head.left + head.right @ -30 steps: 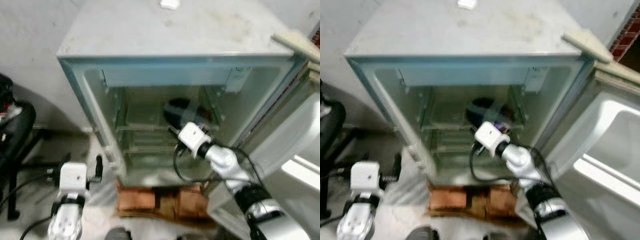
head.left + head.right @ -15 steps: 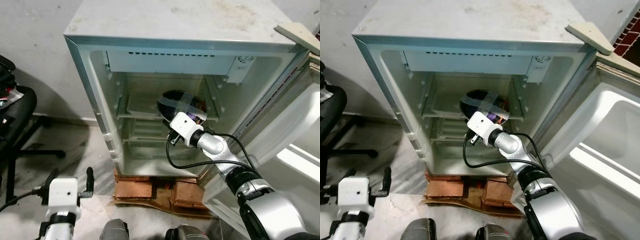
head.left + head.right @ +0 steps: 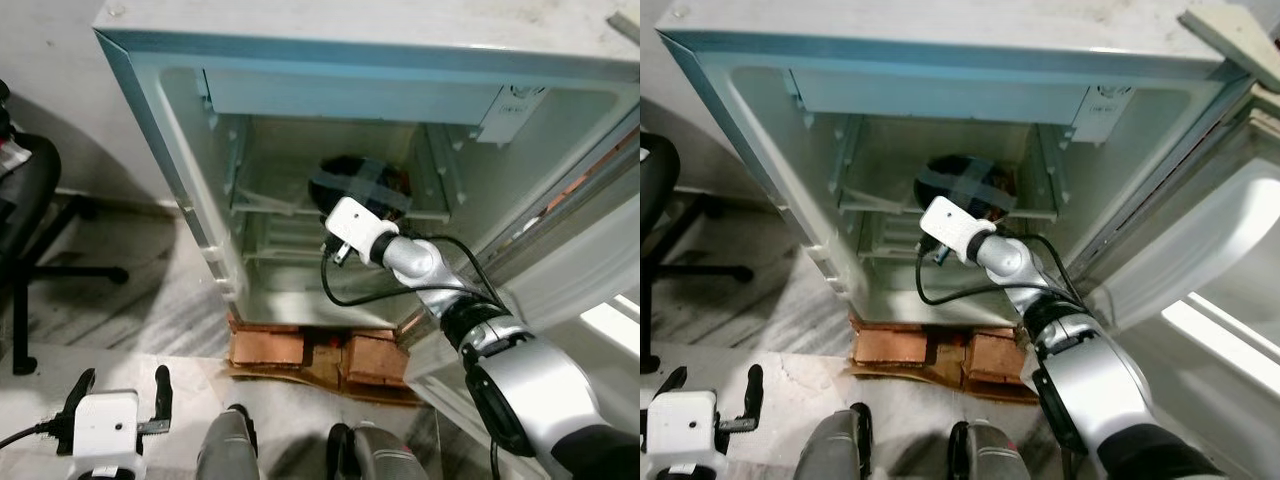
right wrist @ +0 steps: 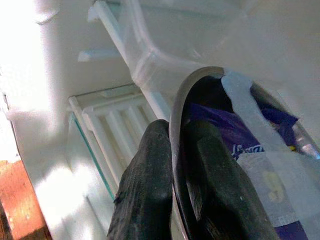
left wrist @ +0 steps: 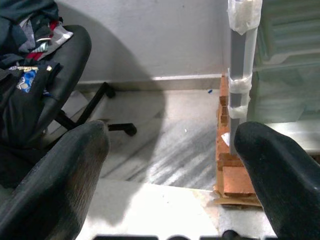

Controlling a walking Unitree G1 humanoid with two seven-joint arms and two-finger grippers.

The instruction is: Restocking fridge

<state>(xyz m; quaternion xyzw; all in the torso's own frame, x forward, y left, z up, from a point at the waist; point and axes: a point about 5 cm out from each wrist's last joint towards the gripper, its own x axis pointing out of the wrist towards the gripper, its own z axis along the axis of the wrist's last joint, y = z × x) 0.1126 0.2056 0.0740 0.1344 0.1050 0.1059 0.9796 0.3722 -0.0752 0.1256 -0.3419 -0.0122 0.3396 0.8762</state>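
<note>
The right pincer [image 4: 172, 187] stayed clamped on the bowl [image 3: 358, 184] rim, the bowl now resting further in on the fridge [image 3: 300, 60] shelf [image 3: 270, 205]; release seemed near. The left pincer [image 5: 170, 165] hung wide open.

The robot's right arm [image 3: 520, 385] is showing as a run of rounded silver shells with a dark band at the joint, narrowing toward a white boxy wrist block [image 3: 352, 226]. A black cable [image 3: 400, 295] is looping loose beneath the forearm. The right hand [image 4: 175, 180] is showing two thick black matte fingers [image 4: 145, 185]. The left hand [image 3: 118, 398] is carrying the same white block [image 3: 105, 425] with two long black fingers [image 5: 55, 180], rounded and faintly grainy.
</note>
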